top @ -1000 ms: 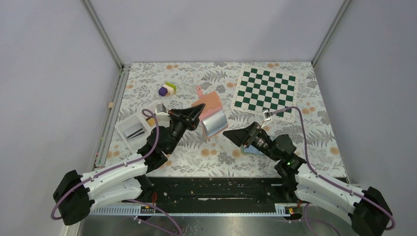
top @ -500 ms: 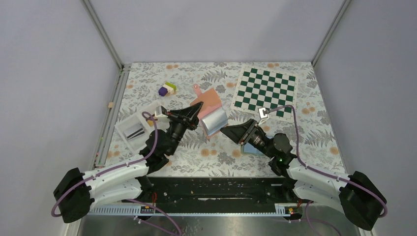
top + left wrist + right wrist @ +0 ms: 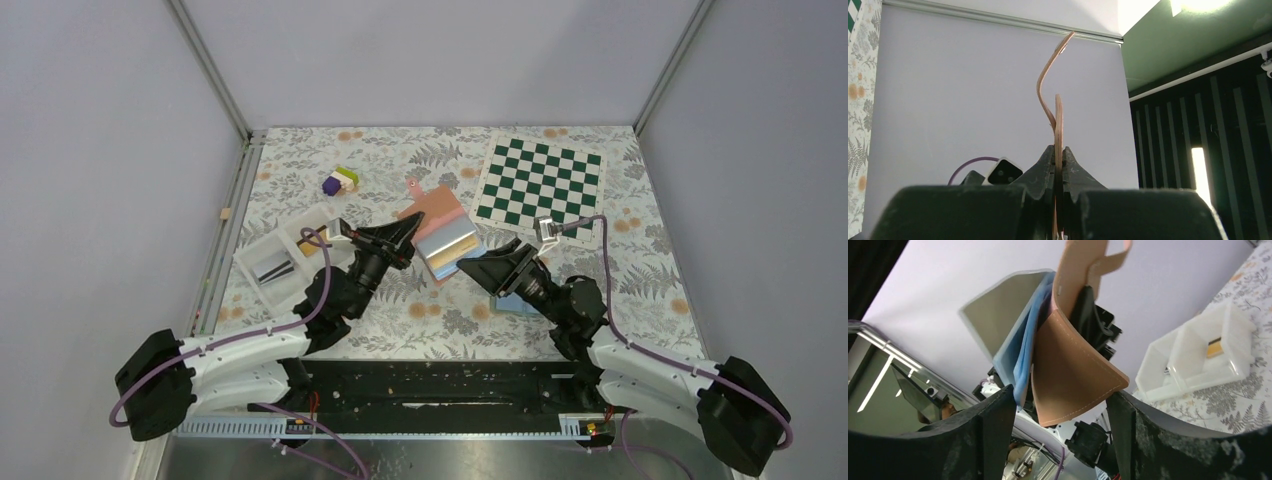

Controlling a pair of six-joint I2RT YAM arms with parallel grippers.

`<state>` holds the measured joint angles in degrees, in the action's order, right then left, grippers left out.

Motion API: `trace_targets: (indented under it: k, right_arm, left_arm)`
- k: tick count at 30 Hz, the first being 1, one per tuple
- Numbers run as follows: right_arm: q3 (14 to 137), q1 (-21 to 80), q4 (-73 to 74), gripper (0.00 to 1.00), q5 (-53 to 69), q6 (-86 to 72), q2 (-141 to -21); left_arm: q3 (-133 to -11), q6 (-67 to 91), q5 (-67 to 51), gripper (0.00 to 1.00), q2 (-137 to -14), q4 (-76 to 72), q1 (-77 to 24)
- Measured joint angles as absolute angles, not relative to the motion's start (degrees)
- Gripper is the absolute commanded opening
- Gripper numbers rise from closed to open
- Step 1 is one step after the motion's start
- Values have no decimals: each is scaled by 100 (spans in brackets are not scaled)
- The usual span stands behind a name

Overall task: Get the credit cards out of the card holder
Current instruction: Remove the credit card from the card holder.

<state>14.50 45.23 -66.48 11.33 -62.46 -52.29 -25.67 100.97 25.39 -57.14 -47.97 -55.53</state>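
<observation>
The card holder (image 3: 445,228) has a pink-brown cover and fanned blue, yellow and grey pages. It is held up off the table. My left gripper (image 3: 405,232) is shut on the cover's edge, which the left wrist view (image 3: 1058,131) shows as a thin brown strip between the fingers. My right gripper (image 3: 488,258) is open just right of the holder. In the right wrist view the brown cover (image 3: 1073,370) and blue pages (image 3: 1024,340) hang between my open fingers (image 3: 993,430), unclamped. A yellow-orange card (image 3: 1214,346) lies in the white tray.
A white divided tray (image 3: 268,262) stands at the left, also in the right wrist view (image 3: 1193,370). A green chessboard mat (image 3: 540,180) lies at the back right. Small purple and yellow blocks (image 3: 338,181) sit behind. A light blue flat thing (image 3: 515,303) lies under my right arm.
The holder has turned and fanned, so its coloured pages now face up instead of the grey page. My right gripper rose, still open. The left keeps its grip.
</observation>
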Motion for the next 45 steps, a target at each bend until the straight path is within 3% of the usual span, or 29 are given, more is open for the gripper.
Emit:
trace_targets:
  k: [5, 9, 13, 20, 25, 36, 42, 45]
  right_arm:
    - [1450, 4523, -6637, 70, 1105, -6241, -4871]
    - [1450, 4523, -6595, 73, 1105, -6239, -4718]
    - [1452, 4523, -6416, 68, 1103, -6193, -4523]
    - [1516, 4523, -6143, 53, 1125, -6018, -4364]
    - [1594, 4523, -6053, 34, 1127, -5951, -4379]
    - [1597, 4523, -6049, 24, 1125, -5940, -4464]
    - [1597, 4523, -6025, 0, 1098, -5940, -4456]
    - [1597, 4523, -5830, 0, 996, -5959, -4366]
  left_arm:
    - [-2567, 10079, 2530, 0, -5846, -4945, -5592]
    - [-2565, 10053, 2530, 0, -5894, -4947, -5623]
    - [-2563, 10038, 2530, 0, -5894, -4947, -5636]
    - [-2563, 10036, 2532, 0, -5894, -4950, -5653]
    - [-2561, 10036, 2534, 0, -5894, -4954, -5664]
    - [-2471, 10055, 2563, 0, -5896, -5096, -5682]
    - [-2471, 10053, 2576, 0, -5937, -5245, -5701]
    - [-2471, 9918, 2569, 3, -5990, -5417, -5701]
